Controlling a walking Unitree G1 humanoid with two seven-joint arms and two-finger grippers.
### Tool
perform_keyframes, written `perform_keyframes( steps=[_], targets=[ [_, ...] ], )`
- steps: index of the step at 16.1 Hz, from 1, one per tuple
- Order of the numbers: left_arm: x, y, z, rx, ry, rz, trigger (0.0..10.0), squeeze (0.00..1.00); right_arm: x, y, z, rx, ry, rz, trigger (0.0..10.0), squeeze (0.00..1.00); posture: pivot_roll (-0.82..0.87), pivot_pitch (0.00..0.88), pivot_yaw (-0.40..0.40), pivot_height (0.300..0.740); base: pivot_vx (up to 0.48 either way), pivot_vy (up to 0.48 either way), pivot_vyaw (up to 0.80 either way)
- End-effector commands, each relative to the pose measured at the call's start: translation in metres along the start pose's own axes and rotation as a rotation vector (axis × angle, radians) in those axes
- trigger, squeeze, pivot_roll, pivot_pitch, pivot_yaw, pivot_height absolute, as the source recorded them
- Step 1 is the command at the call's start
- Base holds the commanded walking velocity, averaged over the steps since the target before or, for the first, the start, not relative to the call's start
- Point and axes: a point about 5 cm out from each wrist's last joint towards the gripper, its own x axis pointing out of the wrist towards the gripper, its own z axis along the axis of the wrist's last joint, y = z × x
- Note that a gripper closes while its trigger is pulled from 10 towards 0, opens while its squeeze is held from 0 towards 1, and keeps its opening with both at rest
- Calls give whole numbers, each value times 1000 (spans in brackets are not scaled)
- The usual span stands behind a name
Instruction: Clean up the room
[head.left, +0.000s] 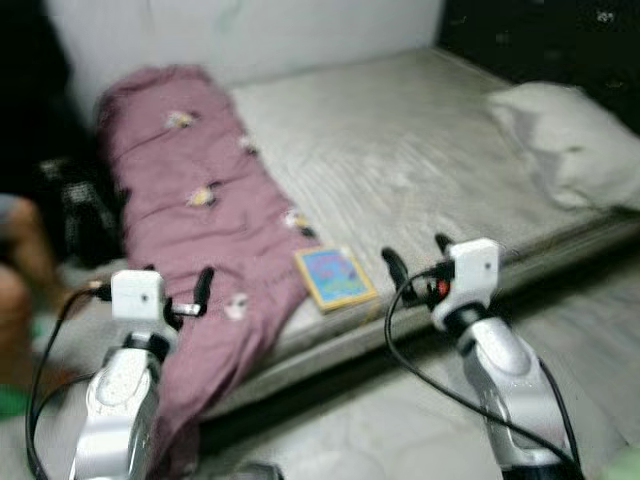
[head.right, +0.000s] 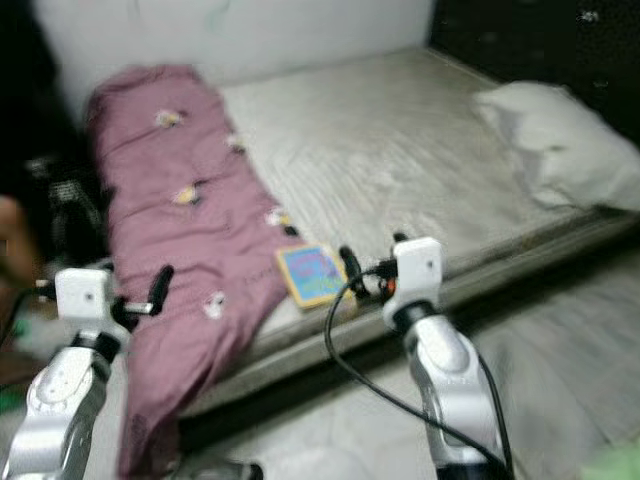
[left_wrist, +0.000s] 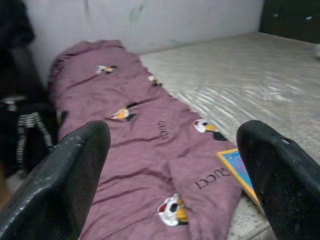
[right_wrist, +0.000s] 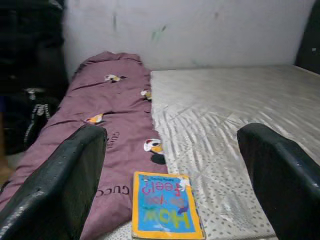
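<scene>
1. While both arms are raised in front of the bed, the right end effector (head.left: 415, 258) hovers with its fingers spread wide apart and nothing between them, just above the bed's near edge.
2. Just to its left lies a book (right_wrist: 166, 206) with a blue cover and yellow border, flat on the mattress (head.left: 400, 150) at the near edge; its long axis runs from near to far, tilted slightly leftward.
3. Its left side touches a mauve blanket (head.left: 190, 200) printed with small cartoon ducks, a long strip running from the far wall to the near edge and hanging over it.
4. Over that draped end the left end effector (head.left: 180, 290) is held open and empty.
5. At far right a white pillow (head.left: 570, 140) rests on the mattress.
</scene>
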Motion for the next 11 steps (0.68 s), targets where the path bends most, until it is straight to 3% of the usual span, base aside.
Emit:
perform_keyframes(
  steps=[1, 6, 8, 11],
  targets=[
    [2, -2, 3, 5, -9, -18, 10000, 0, -1, -4, -1, -1, 3, -25, 10000, 0, -48, 0, 36, 740, 0, 0, 800],
    [2, -3, 3, -5, -10, -33, 10000, 0, -2, -4, -1, -2, 1, -29, 10000, 0, -50, 0, 37, 740, 0, 0, 800],
    [1, -4, 3, -9, -16, -44, 10000, 0, -3, -6, -1, 12, -10, -49, 10000, 0, -50, 0, 36, 740, 0, 0, 0],
    [0, -5, 4, -19, -26, -64, 10000, 0, -3, -8, -1, 14, -11, -67, 10000, 0, -51, 0, 36, 740, 339, 0, 0]
  ],
)
